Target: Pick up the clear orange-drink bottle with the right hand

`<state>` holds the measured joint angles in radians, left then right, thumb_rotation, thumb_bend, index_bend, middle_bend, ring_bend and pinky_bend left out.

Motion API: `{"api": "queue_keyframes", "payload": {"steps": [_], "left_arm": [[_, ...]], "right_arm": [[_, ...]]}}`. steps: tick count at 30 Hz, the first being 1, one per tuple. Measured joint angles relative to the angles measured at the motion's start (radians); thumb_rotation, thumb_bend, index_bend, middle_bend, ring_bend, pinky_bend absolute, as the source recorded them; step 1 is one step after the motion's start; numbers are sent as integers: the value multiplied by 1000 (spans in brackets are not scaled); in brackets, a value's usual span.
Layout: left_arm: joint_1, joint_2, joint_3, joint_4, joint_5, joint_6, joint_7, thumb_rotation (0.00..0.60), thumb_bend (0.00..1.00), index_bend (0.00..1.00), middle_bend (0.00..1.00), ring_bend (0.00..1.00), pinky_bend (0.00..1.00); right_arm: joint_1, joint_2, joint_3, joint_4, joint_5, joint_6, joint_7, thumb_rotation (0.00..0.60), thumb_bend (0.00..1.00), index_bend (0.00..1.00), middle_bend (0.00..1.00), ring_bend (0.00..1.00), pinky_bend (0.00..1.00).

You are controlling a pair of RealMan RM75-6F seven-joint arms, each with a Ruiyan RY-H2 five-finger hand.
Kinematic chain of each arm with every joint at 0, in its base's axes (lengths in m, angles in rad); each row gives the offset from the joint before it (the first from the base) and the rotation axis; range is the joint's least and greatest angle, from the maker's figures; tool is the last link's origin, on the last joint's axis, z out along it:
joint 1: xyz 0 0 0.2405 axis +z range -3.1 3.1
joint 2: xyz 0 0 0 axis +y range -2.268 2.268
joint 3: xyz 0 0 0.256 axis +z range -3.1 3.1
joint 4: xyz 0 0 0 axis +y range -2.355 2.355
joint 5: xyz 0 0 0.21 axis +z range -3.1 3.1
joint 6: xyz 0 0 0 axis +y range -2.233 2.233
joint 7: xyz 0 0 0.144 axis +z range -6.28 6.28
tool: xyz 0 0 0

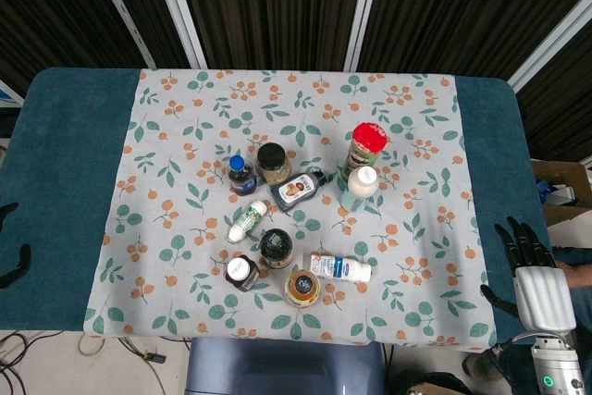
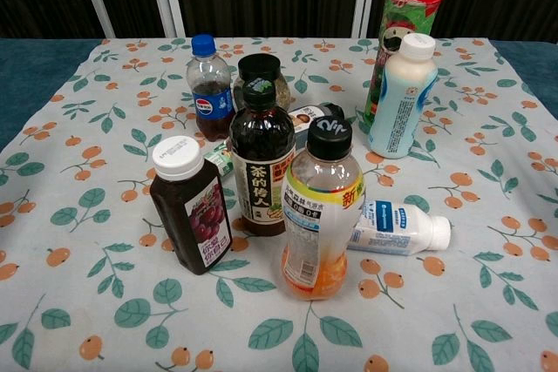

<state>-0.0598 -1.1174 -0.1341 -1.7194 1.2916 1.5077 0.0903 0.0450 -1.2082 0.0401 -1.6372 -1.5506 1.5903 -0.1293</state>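
Orange-drink bottle (image 2: 323, 215) stood upright near the front edge of the floral tablecloth (image 2: 488, 302), clear-walled, black-capped, with a band of orange liquid at its base; in the head view it showed from above as a round top (image 1: 302, 287) at the near side of the cluster. Just beside it on the right a white bottle with a blue label (image 2: 397, 228) lay on its side, cap pointing right. Behind and to its left stood a dark tea bottle (image 2: 260, 163) with a black cap, seemingly touching it, though the chest view could not settle that. Left of the tea bottle stood a squat dark-red juice bottle (image 2: 190, 206) with a white cap. Further back were a small Pepsi bottle (image 2: 209, 89) with a blue cap, a dark-lidded jar (image 2: 260, 76), a tall pale milky bottle (image 2: 401, 98) with a white cap, and a red-and-green canister (image 2: 405, 15) just behind that one. A small white bottle with green print (image 1: 248, 221) lay on its side near the middle of the cluster.

The right hand (image 1: 532, 270) hovered over the teal table edge (image 1: 486, 136) at the far right, well apart from all the bottles, fingers spread and holding nothing. Of the left hand (image 1: 11, 247) only dark fingertips showed at the left border, so I could not tell how its fingers lay
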Motion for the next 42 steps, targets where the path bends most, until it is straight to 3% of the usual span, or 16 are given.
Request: {"api": "queue_keyframes", "payload": {"steps": [10, 28, 34, 42], "left_arm": [[1, 0, -1, -2, -4, 1, 5, 600, 441, 156, 38, 88, 18], [1, 0, 0, -3, -5, -3, 4, 600, 441, 156, 38, 88, 18], [2, 0, -4, -8, -11, -3, 1, 600, 441, 156, 38, 88, 18], [-1, 1, -6, -9, -18, -9, 1, 600, 442, 157, 38, 88, 18]], "right_arm": [[0, 1, 4, -1, 4, -13, 5, 600, 214, 85, 49, 34, 222], [7, 30, -14, -10, -5, -65, 141, 600, 213, 78, 49, 35, 223], [33, 57, -47, -26, -39, -137, 307, 600, 169, 78, 49, 35, 223], [120, 69, -118, -17, -193, -232, 645, 600, 163, 79, 49, 35, 222]]}}
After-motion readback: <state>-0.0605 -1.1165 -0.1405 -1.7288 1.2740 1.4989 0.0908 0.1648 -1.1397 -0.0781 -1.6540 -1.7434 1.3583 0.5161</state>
